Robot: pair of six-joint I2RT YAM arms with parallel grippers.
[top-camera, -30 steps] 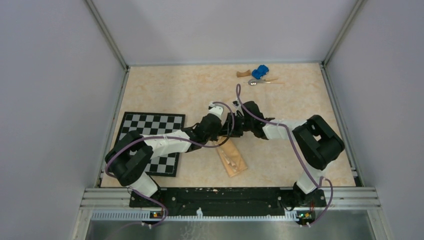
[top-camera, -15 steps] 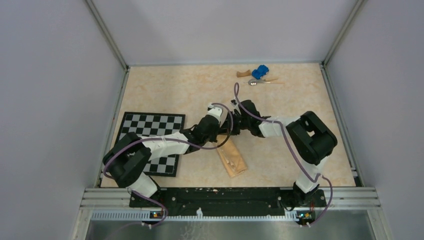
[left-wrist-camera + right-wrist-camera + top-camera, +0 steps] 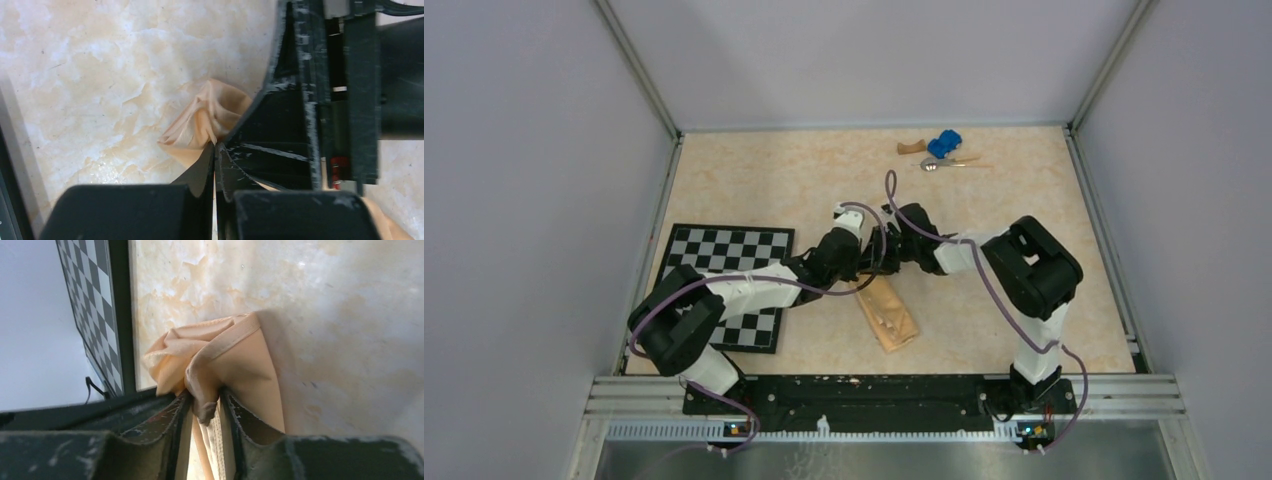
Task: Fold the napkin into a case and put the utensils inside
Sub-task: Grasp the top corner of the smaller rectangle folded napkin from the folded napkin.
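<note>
Pinching the napkin's (image 3: 891, 318) bunched end tight in my left end effector (image 3: 215, 145), with my right end effector (image 3: 205, 405) partly open around the fold, I sit slightly farther leftward than a second ago, its folded length lying behind them as before, while the utensils (image 3: 946, 163) lie untouched well beyond.
</note>
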